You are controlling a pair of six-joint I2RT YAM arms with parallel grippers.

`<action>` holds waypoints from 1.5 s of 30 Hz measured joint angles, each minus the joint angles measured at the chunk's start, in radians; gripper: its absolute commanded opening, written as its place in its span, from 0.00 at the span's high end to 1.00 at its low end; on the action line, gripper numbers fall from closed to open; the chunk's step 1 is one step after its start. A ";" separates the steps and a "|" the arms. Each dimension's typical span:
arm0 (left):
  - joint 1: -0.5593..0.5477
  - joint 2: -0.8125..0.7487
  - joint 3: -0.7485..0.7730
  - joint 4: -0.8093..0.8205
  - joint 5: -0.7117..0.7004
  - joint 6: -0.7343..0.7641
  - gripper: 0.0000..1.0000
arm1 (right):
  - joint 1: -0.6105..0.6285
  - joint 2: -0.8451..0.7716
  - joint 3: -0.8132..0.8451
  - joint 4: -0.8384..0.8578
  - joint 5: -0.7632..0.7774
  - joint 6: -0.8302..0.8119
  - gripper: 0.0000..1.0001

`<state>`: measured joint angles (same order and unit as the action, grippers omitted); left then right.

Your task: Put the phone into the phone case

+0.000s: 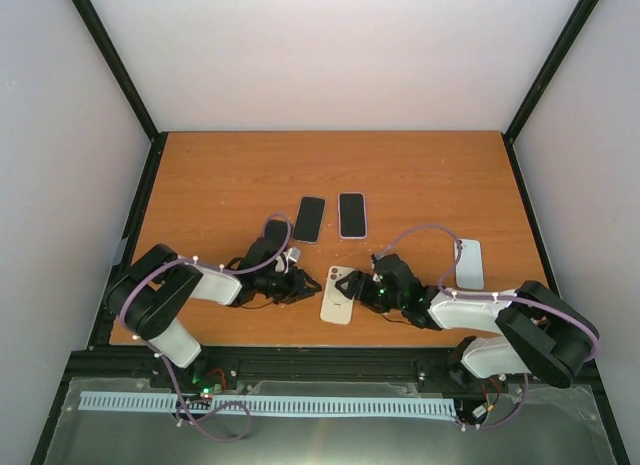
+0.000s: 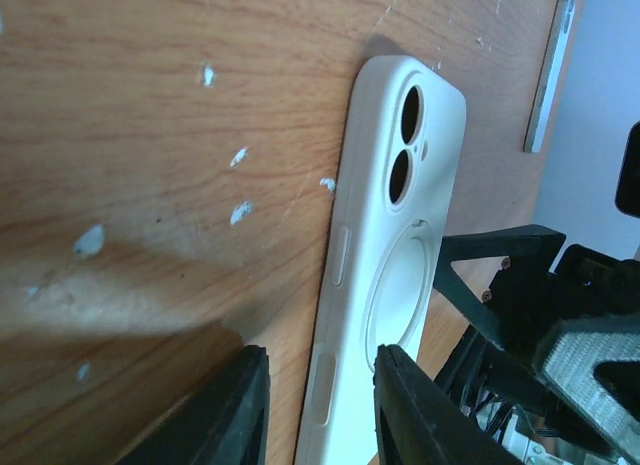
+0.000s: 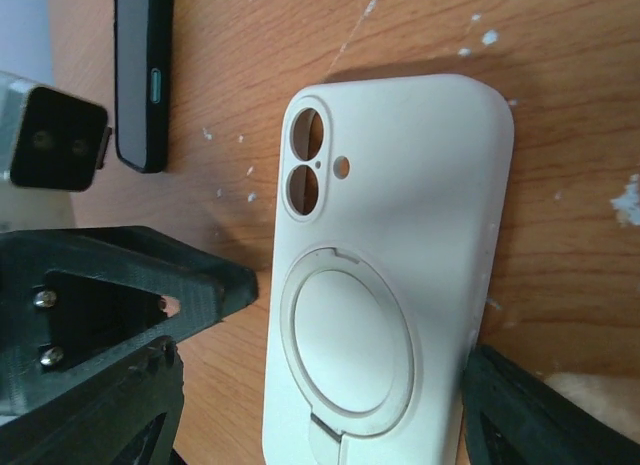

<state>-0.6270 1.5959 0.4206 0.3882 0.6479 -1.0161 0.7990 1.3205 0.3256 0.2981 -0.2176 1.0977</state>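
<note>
A cream phone case point(image 1: 337, 294) lies back-up on the wooden table, with its camera holes and ring stand showing. A black phone point(image 1: 309, 218) and a second phone with a pale rim point(image 1: 352, 215) lie side by side farther back. My left gripper point(image 1: 303, 283) is closing at the case's left edge; in the left wrist view point(image 2: 320, 415) its fingers straddle the edge of the case point(image 2: 385, 245). My right gripper point(image 1: 356, 291) is open at the case's right side; in the right wrist view point(image 3: 320, 420) the case point(image 3: 390, 265) lies between its wide-apart fingers.
A flat white case or phone point(image 1: 469, 263) lies to the right and shows edge-on in the left wrist view point(image 2: 548, 75). The black phone's end point(image 3: 140, 75) shows in the right wrist view. Black frame posts line the table's edges.
</note>
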 measured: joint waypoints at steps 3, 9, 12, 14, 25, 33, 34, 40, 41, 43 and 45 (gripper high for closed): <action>-0.008 0.028 0.000 0.041 0.005 -0.020 0.78 | 0.000 0.000 0.000 0.014 -0.018 0.000 0.25; -0.043 0.077 0.018 0.082 0.013 -0.038 0.83 | -0.002 0.000 0.000 0.050 -0.053 0.018 0.25; -0.044 0.086 0.026 0.083 0.014 -0.041 0.85 | -0.005 0.000 0.000 0.050 -0.052 0.027 0.25; -0.044 0.089 0.027 0.083 0.013 -0.043 0.86 | -0.006 0.000 0.000 0.050 -0.052 0.031 0.25; -0.066 0.096 0.027 0.125 0.019 -0.076 0.92 | 0.000 -0.058 -0.017 0.016 -0.019 0.037 0.27; -0.067 0.096 0.026 0.139 0.025 -0.088 0.92 | 0.000 -0.061 -0.030 0.017 -0.003 0.047 0.27; -0.067 0.096 0.026 0.140 0.025 -0.089 0.92 | 0.002 -0.067 -0.030 0.008 0.003 0.047 0.27; -0.067 0.096 0.026 0.144 0.025 -0.089 0.91 | 0.003 -0.142 -0.037 -0.096 0.076 0.047 0.34; -0.067 0.096 0.026 0.144 0.025 -0.089 0.91 | 0.003 -0.148 -0.039 -0.108 0.085 0.047 0.34; -0.067 0.096 0.026 0.144 0.025 -0.089 0.90 | 0.003 -0.150 -0.039 -0.124 0.096 0.048 0.35; -0.067 0.096 0.026 0.144 0.025 -0.089 0.90 | 0.003 -0.143 -0.039 -0.127 0.098 0.047 0.35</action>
<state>-0.6941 1.6917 0.4469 0.5320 0.6731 -1.1053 0.8021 1.1774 0.2867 0.1715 -0.1196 1.1450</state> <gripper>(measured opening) 0.095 0.655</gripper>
